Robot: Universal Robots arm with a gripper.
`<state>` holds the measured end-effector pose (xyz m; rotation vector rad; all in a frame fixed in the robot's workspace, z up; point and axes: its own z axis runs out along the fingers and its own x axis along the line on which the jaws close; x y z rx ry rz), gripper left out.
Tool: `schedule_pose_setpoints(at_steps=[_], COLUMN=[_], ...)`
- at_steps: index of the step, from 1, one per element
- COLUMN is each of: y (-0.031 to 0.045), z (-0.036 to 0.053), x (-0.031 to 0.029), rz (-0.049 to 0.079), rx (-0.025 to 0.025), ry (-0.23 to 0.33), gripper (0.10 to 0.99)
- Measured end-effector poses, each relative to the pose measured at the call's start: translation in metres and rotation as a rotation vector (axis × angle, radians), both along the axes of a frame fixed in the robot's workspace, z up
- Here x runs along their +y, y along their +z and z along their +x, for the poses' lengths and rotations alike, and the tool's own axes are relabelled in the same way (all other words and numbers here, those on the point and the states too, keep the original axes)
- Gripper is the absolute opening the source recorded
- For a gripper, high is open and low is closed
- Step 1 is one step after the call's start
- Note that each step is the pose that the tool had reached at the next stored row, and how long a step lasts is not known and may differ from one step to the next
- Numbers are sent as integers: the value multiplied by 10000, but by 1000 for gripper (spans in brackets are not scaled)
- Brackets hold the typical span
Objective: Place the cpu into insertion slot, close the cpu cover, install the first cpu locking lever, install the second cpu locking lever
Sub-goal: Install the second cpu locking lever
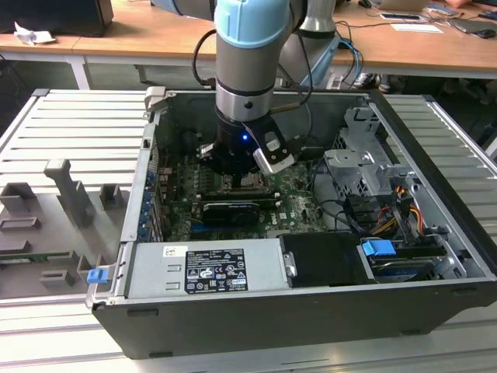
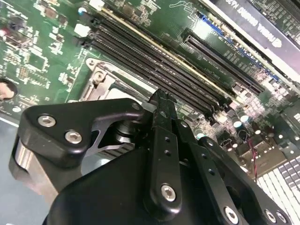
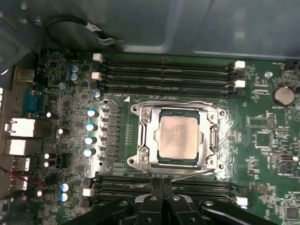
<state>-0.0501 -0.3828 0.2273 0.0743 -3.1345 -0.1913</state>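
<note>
So we've got the cpu (image 3: 178, 136) sitting flat in the insertion slot (image 3: 142, 140), with the cpu cover (image 3: 212, 137) down around it. The gripper (image 3: 161, 183) hangs just beside the slot over the memory slots (image 3: 168, 71), fingers pinched together, holding nothing.

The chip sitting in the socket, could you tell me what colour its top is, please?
Pale pinkish-beige, clearest in the first wrist view: the chip.

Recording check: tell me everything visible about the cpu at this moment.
In the first wrist view the cpu is a flat square chip with a pale, slightly mottled metal top. It lies level in the insertion slot, framed by the silver cpu cover, which appears closed around it. The gripper sits beside the socket, not touching the chip.
</note>
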Motion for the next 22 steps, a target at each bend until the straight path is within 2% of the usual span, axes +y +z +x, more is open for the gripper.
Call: schedule_pose_setpoints(at_steps=[1,3,4,8,14,16,19,22], y=[-27,-40,-48,-102,-167,-185,-230,-241], z=[-16,-78,-92,-138,-191,-194,-219,-226], x=[-1,-22,-30,-48,-79,-98,-127,-132], rz=[29,291,378,486,837,901,1068,1139], rx=[0,-1,-1,-7,-18,-24,-61,-78], ry=[1,1,1,2,8,11,23,31], gripper=[106,106,106,106,106,106,106,106])
